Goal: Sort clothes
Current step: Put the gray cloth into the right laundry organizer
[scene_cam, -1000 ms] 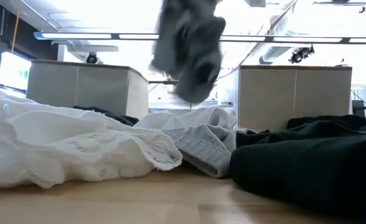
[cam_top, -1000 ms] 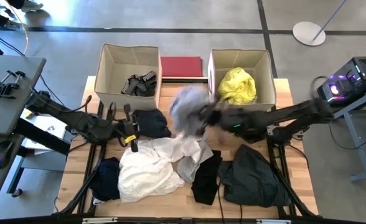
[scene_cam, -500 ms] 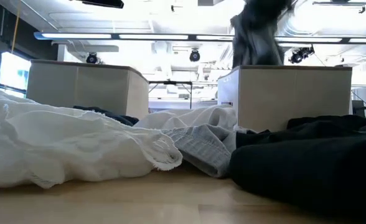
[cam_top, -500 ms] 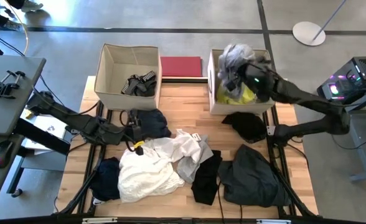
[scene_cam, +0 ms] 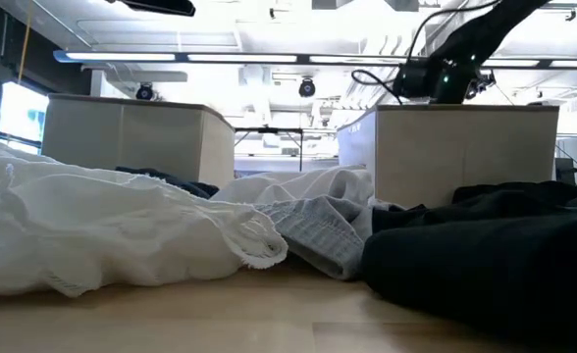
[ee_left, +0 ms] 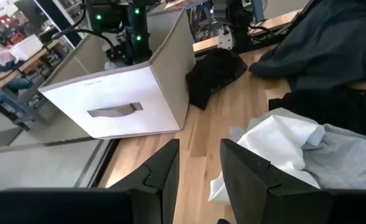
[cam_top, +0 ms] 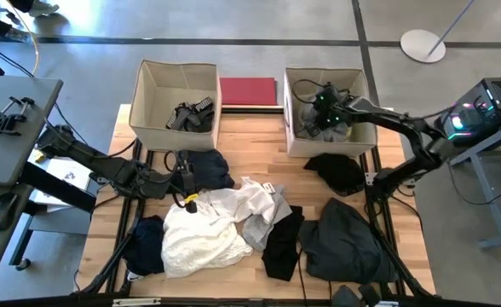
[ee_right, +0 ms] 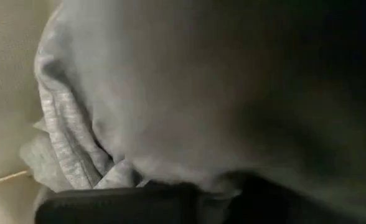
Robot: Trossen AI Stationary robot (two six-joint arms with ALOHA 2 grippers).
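My right gripper (cam_top: 323,115) is down inside the right cardboard box (cam_top: 365,111), shut on a grey garment (ee_right: 170,81) that fills the right wrist view. The arm shows above the box (scene_cam: 465,147) in the low view. The yellow garment is hidden. My left gripper (cam_top: 182,175) is open and empty well above the table. It is next to a dark navy garment (cam_top: 210,166) and a white garment (ee_left: 282,140). The left box (cam_top: 148,107) holds a black garment (cam_top: 191,117). Several more clothes lie on the table. My right gripper holds the grey garment at a bunched, ribbed part (ee_right: 117,174) right beside its fingers. The arm reaches into the box from above. The cloth covers the fingertips, so the kind of hold does not show. The garment lies in the box.
On the table lie a white lace garment (cam_top: 204,237), a grey one (cam_top: 263,228), a black one (cam_top: 283,243), a large dark one (cam_top: 344,243), a small black one (cam_top: 336,170) and a navy one (cam_top: 148,243). A flat dark-red rectangle (cam_top: 249,91) lies between the boxes.
My right gripper has carried the grey garment, hanging below it, from above the table's middle toward the far right. It went over the right box, then down into it. The garment now lies inside the box.
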